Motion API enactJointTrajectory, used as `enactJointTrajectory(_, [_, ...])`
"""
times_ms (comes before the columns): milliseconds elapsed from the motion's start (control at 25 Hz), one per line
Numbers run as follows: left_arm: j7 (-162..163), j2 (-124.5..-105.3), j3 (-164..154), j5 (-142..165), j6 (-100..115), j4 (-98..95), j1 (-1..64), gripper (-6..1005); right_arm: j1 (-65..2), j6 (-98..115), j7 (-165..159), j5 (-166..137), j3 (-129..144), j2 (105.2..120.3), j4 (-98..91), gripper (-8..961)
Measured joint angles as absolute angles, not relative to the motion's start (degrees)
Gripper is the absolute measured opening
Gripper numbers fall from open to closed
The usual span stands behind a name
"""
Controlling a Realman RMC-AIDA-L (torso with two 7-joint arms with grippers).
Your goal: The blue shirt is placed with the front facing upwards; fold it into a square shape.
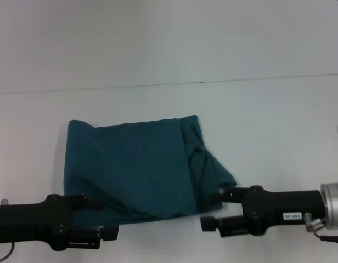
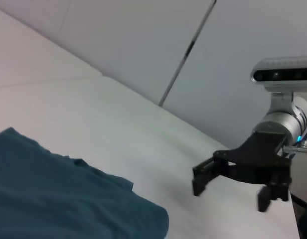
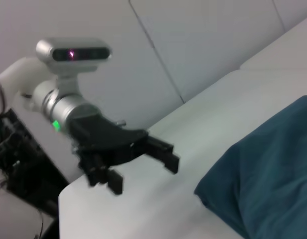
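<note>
The blue shirt is seen lying folded on the white table, roughly in the middle of the head view. A near-rectangular shape is formed, though the side toward the robot's right is bunched and creased, with a loose flap spilling outward. No print, collar or sleeve can be made out; only plain teal cloth is shown.

The left gripper is held above the near edge of the shirt, over its left corner. Its fingers are seen spread apart in the right wrist view, with nothing between them. Part of the shirt's near hem is hidden behind this arm in the head view.

The right gripper is placed at the near right corner, just beside the loose flap. Its fingers are shown parted in the left wrist view, and no cloth is held. Neither gripper touches the table. Both arms are cut off by the picture edges.
</note>
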State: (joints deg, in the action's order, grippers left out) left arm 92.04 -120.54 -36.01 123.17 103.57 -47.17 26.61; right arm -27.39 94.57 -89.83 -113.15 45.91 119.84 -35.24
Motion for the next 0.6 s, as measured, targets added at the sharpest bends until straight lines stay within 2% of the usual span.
enactJointTrajectory(600, [91.6, -122.3, -34.8, 122.6, 100.7, -44.1, 24.9, 907, -30.1, 86.7, -81.2, -105.7, 46.3, 120.15, -24.4, 912])
